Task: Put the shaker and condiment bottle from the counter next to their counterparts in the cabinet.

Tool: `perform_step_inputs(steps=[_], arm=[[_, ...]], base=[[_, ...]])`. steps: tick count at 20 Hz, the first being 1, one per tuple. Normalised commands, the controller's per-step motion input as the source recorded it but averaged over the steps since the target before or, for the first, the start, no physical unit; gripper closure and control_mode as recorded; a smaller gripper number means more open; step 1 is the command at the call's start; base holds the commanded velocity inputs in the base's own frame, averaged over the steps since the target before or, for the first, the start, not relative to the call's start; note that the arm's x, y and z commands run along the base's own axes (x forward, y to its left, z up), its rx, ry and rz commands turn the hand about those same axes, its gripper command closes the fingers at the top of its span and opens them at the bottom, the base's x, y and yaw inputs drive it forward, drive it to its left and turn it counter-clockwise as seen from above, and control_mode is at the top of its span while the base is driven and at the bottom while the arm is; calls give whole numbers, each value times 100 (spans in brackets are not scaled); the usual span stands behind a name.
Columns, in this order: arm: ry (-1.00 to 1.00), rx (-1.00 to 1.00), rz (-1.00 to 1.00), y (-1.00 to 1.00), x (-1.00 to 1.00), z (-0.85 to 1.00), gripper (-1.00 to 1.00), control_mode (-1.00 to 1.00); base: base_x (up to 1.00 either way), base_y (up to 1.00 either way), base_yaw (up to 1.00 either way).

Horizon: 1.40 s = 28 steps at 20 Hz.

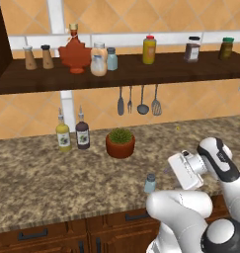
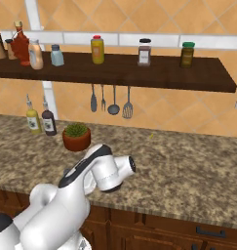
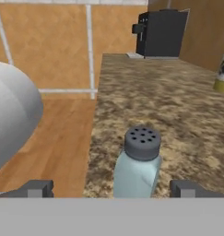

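The small pale blue-grey translucent shaker with a dark grey perforated cap (image 1: 150, 183) stands upright on the speckled granite counter (image 1: 52, 173), near the counter's front edge, well in front and to the right of the potted green plant in a terracotta bowl (image 1: 120, 142).

In the hand view the shaker (image 3: 138, 163) sits between the two dark finger tips of the gripper (image 3: 112, 189). The fingers are spread wide, one on each side, neither touching the glass: released, nothing held. In the left base view the white hand sits just right of the shaker, low over the counter.

The short peach-tan condiment bottle with a whitish label band (image 1: 98, 59) stands on the long dark brown wooden shelf (image 1: 141, 76), touching or just beside the red maple-leaf-shaped bottle with a tan neck (image 1: 75, 52) on its left. A second pale blue-grey shaker with grey cap (image 1: 111, 59) stands just right of the peach-tan bottle.

Farther right of the leaf bottle on the shelf: a yellow bottle with a red cap (image 1: 149, 49). Left of it: two brown shakers (image 1: 37, 57).

On the counter left of the plant: two tall thin-necked bottles (image 1: 72, 131).
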Motion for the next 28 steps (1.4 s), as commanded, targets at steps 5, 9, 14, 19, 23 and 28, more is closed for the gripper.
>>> perform_step_inputs(steps=[5,9,14,19,23,28], arm=[[1,0,0,25,0,-7,-100,-100],[1,0,0,19,22,-11,-100,-100],[2,1,-1,-4,41,-30,-100,-100],[1,0,0,0,-11,-2,-100,-100],[0,0,0,11,-45,-14,-100,-100],[0,0,0,30,-12,-7,-100,-100]], base=[[0,0,0],[0,0,0],[0,0,0],[0,0,0],[0,0,0],[0,0,0]])
